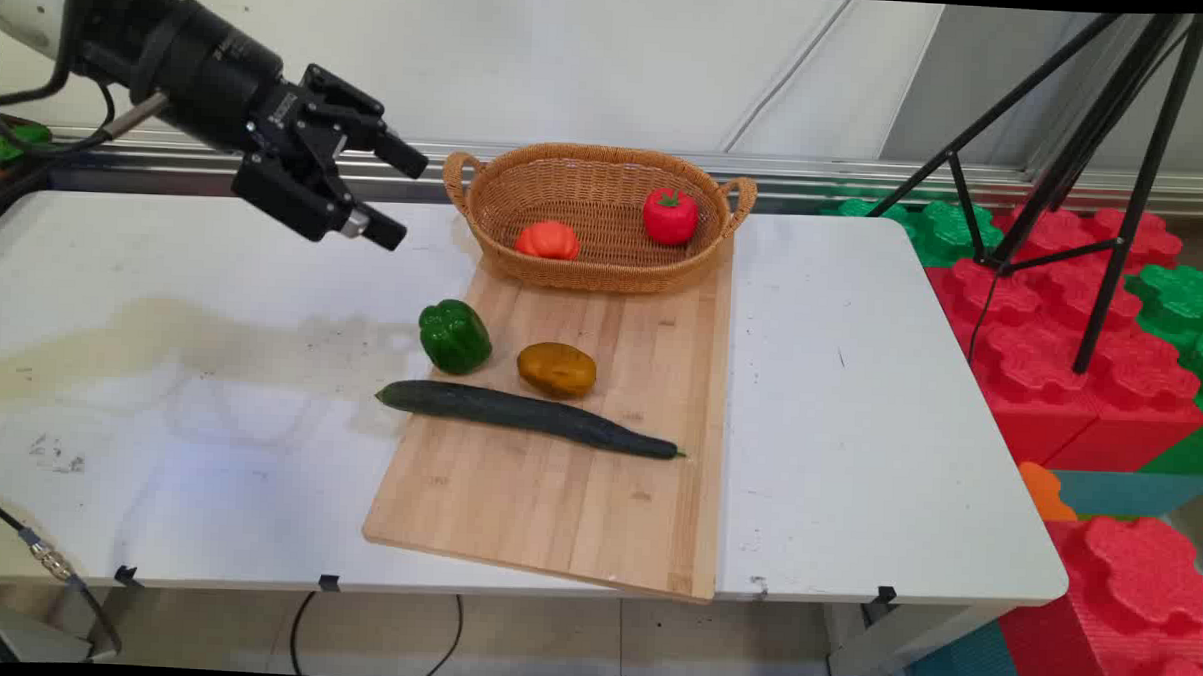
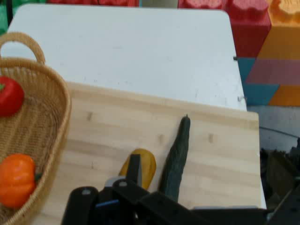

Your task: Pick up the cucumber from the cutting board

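- Gripper (image 1: 398, 196) raised above the table's (image 1: 859, 407) far left part, fingers spread wide, nothing between them, touching nothing.
- One finger (image 1: 401, 155) sits higher than the other in the main view, both aimed sideways toward the basket (image 1: 596, 270).
- Basket nearest, just beyond the fingertips and slightly lower; wicker, oval, a handle at each end, resting on the far end of the wooden cutting board (image 1: 567, 477).
- Inside the basket: orange tomato-like piece (image 1: 548, 240) on the side closer to the gripper, red pepper (image 1: 670, 216) on the side farther from it.
- Green bell pepper (image 1: 455, 335) below the gripper and a bit past it, at the board's edge.
- Yellow-brown potato-like piece (image 1: 556, 368) on the board, just beyond the green pepper as seen from the gripper.
- Dark cucumber (image 1: 529, 418) lying flat across the board, farther below the gripper than the green pepper; near tip pokes over the board edge on the gripper's side.
- Hand view: gripper (image 2: 133, 180) linkage at the bottom edge, cucumber (image 2: 176, 157) and yellow-brown piece (image 2: 140, 166) just ahead of it, basket (image 2: 47, 154) off to the left with both red and orange pieces inside.
- Well apart from the gripper, past the table's other end: black tripod (image 1: 1079, 145) on red and green foam blocks (image 1: 1062, 324).
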`<action>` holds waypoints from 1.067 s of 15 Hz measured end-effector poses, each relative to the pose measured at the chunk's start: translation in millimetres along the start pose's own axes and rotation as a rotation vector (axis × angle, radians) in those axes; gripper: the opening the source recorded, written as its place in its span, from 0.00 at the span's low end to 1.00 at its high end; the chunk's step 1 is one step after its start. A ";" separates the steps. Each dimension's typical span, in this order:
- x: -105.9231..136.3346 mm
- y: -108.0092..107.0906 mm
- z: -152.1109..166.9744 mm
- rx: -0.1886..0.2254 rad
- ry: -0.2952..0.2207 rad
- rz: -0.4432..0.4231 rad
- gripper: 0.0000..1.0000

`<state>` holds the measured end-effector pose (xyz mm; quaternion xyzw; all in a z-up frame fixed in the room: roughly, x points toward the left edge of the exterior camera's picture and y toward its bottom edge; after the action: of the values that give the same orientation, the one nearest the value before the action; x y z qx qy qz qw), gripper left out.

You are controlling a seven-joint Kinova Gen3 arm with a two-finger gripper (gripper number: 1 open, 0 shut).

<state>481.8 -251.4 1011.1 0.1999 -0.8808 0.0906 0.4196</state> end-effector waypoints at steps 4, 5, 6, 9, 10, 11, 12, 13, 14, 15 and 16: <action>-14.9 4.3 8.0 -0.007 -0.064 0.011 1.00; -18.5 5.1 10.2 -0.009 -0.077 0.015 1.00; -24.2 6.3 14.1 -0.010 -0.098 0.023 1.00; -37.2 8.9 24.7 -0.011 -0.143 0.044 1.00; -42.4 9.8 30.6 -0.010 -0.161 0.054 1.00; -48.0 10.6 38.0 -0.010 -0.181 0.065 1.00; -53.3 11.7 45.9 -0.009 -0.199 0.075 1.00; -57.6 12.4 53.2 -0.008 -0.214 0.083 1.00; -60.3 12.7 57.9 -0.007 -0.223 0.088 1.00; -64.4 13.0 65.5 -0.005 -0.238 0.096 1.00; -66.9 13.3 70.3 -0.004 -0.247 0.101 1.00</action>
<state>464.8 -244.0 915.0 0.1642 -0.9348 0.0845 0.3034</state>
